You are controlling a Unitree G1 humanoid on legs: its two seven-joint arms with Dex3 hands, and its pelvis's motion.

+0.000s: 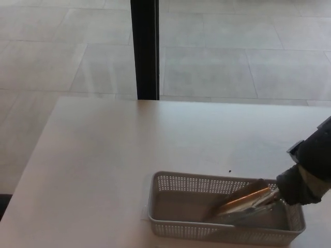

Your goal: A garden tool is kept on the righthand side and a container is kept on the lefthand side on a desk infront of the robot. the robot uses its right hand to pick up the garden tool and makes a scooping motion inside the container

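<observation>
I've got the pale wooden tabletop (103,155) bare left of the grey perforated plastic basket (170,217). Inside the basket, the shiny metal garden scoop (243,202) lies low, long axis running left-down from my black right hand (300,181), which is clamped on its handle at the basket's right end.

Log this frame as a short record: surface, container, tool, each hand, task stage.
surface: pale desk, tiled floor beyond
container: grey perforated basket, near desk's front edge
tool: metal garden trowel, blade angled down inside the basket, pointing to the robot's left
right hand: right hand gripping the trowel's handle end at the basket's right end
left hand: not in view
task stage: tool picked up, scooping inside the basket
</observation>
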